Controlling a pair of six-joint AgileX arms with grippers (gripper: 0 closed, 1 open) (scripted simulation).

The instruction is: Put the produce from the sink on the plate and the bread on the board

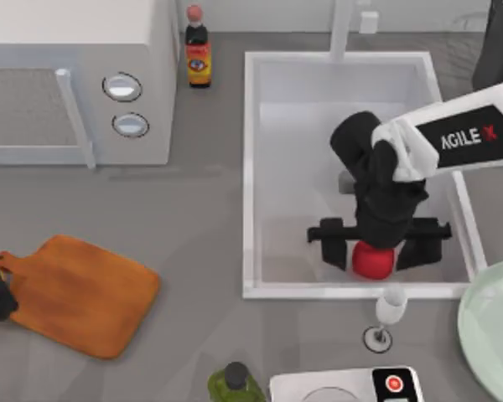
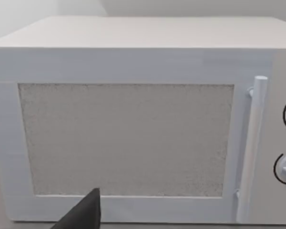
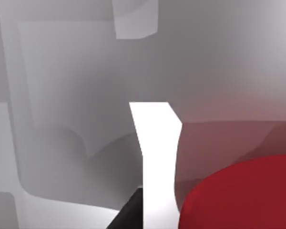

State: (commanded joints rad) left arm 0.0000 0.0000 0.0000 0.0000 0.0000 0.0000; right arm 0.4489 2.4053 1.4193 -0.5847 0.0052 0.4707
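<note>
Overlooking grey counter (image 1: pixel 201 218), white sink (image 1: pixel 250 167)

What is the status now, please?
Right gripper low in large white sink, over small round red fruit. Left arm parked at table's left edge, beside orange-brown wooden cutting board. Wine glass stands between sink and pale green plate.

light: bright, even, diffuse; no clear single source
shadows: soft dark patch under the right end effector (image 1: pixel 374 251) on the sink (image 1: pixel 250 167) floor; faint shade beside the microwave (image 1: pixel 75 75) on the counter (image 1: pixel 193 209)
glare: none; red produce (image 3: pixel 243 195) casts a reddish tint on the sink wall next to the end effector
focus: top view slightly soft; right wrist view close-up, smooth gradients
</note>
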